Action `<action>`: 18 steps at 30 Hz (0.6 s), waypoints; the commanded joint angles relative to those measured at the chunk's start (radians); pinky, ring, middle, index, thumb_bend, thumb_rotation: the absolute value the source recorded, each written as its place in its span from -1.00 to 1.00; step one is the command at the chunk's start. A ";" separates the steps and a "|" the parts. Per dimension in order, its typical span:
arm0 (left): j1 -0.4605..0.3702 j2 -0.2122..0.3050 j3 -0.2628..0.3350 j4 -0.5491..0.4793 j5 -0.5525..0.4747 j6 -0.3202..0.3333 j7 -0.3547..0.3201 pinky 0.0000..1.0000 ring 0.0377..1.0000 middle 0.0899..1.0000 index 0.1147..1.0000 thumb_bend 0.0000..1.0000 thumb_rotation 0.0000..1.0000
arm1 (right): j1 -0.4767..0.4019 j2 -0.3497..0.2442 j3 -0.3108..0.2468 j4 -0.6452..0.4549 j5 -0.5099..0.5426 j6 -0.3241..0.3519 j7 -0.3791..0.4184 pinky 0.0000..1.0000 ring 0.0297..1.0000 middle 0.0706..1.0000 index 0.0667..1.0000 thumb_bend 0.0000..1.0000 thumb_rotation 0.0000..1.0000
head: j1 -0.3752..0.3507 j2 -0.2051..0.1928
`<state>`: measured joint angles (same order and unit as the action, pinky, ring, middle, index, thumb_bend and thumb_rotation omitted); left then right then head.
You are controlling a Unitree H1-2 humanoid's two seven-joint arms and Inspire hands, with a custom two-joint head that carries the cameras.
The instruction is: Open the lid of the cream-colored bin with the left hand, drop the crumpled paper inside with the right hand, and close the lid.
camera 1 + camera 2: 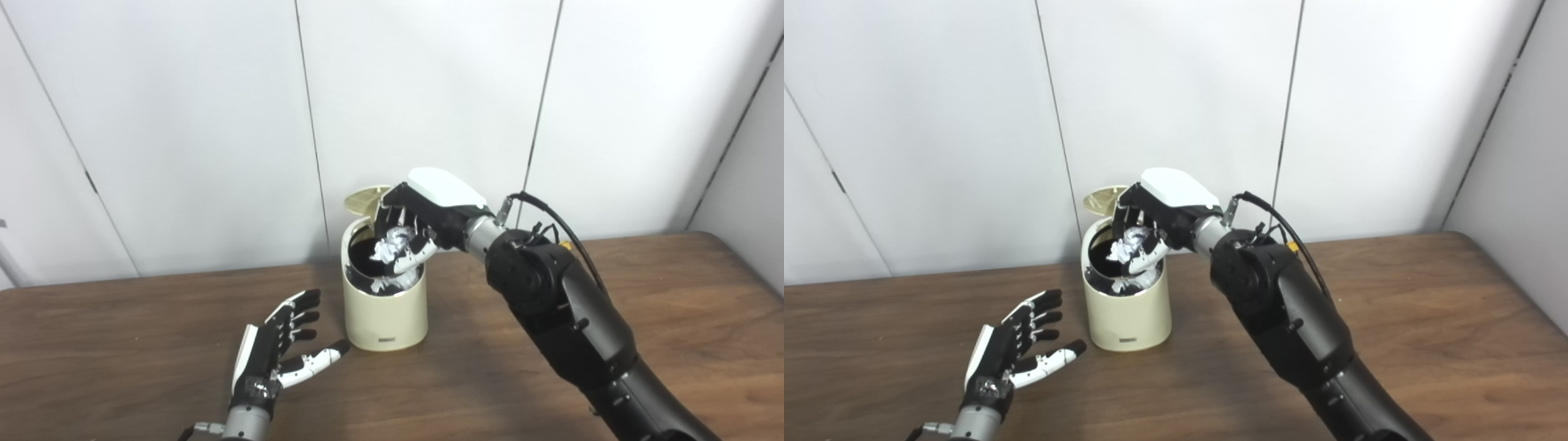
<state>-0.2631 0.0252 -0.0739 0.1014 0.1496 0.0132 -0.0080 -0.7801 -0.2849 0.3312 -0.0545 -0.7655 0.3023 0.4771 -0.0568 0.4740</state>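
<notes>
Cream-colored bin (384, 306) stands upright on the wooden table (674, 318) toward the far edge, roughly mid-width, its lid (364, 198) tipped up at the back and the dark mouth open. Right hand (409, 228) hangs over that mouth, fingers (416, 254) curled round the crumpled paper (392, 243), which sits just above the rim; more white paper shows inside the bin. Left hand (278, 349) lies near the front edge, left of the bin and apart from it, palm turned sideways toward the bin, fingers spread and holding nothing.
</notes>
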 commanded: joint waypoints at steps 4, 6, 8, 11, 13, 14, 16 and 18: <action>-0.033 -0.005 -0.001 -0.030 0.005 -0.028 0.010 0.46 0.58 0.63 0.66 0.48 -0.82 | -0.043 0.011 -0.001 0.002 0.005 -0.030 -0.041 -0.25 -0.21 -0.04 -0.11 0.03 -1.00 | 0.000 0.001; -0.033 -0.004 -0.003 -0.031 0.008 -0.025 0.010 0.46 0.59 0.64 0.67 0.47 -0.81 | -0.039 0.013 0.002 0.011 0.010 -0.048 -0.053 -0.27 -0.21 -0.04 -0.10 0.03 -1.00 | 0.002 0.002; -0.033 -0.004 -0.004 -0.032 0.008 -0.025 0.010 0.46 0.59 0.64 0.67 0.47 -0.79 | -0.033 0.015 0.005 0.017 0.016 -0.064 -0.064 -0.28 -0.22 -0.04 -0.10 0.03 -1.00 | 0.004 0.002; -0.032 -0.005 -0.004 -0.032 0.004 -0.031 0.009 0.43 0.59 0.65 0.67 0.47 -0.80 | -0.025 0.014 0.010 0.021 0.027 -0.084 -0.071 -0.28 -0.23 -0.04 -0.09 0.03 -1.00 | 0.006 0.002; -0.031 -0.005 -0.006 -0.034 0.010 -0.031 0.012 0.42 0.59 0.64 0.67 0.48 -0.79 | -0.022 0.014 0.014 0.019 0.030 -0.087 -0.069 -0.28 -0.23 -0.04 -0.09 0.03 -1.00 | 0.007 0.003; -0.031 -0.005 -0.006 -0.035 0.013 -0.030 0.014 0.41 0.59 0.64 0.67 0.48 -0.79 | -0.020 0.013 0.016 0.019 0.031 -0.093 -0.070 -0.28 -0.23 -0.04 -0.09 0.03 -1.00 | 0.008 0.004; -0.030 -0.006 -0.007 -0.038 0.016 -0.027 0.015 0.44 0.58 0.64 0.66 0.48 -0.79 | -0.016 0.011 0.017 0.022 0.034 -0.109 -0.076 -0.28 -0.23 -0.04 -0.09 0.03 -1.00 | 0.011 0.005; -0.030 -0.007 -0.007 -0.039 0.014 -0.028 0.014 0.44 0.57 0.64 0.66 0.48 -0.79 | -0.010 0.010 0.017 0.029 0.043 -0.134 -0.091 -0.28 -0.23 -0.04 -0.09 0.03 -1.00 | 0.013 0.007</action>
<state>-0.2631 0.0224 -0.0795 0.1004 0.1565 0.0131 -0.0041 -0.7599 -0.2709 0.3580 -0.0189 -0.7279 0.2113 0.4237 -0.0430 0.4801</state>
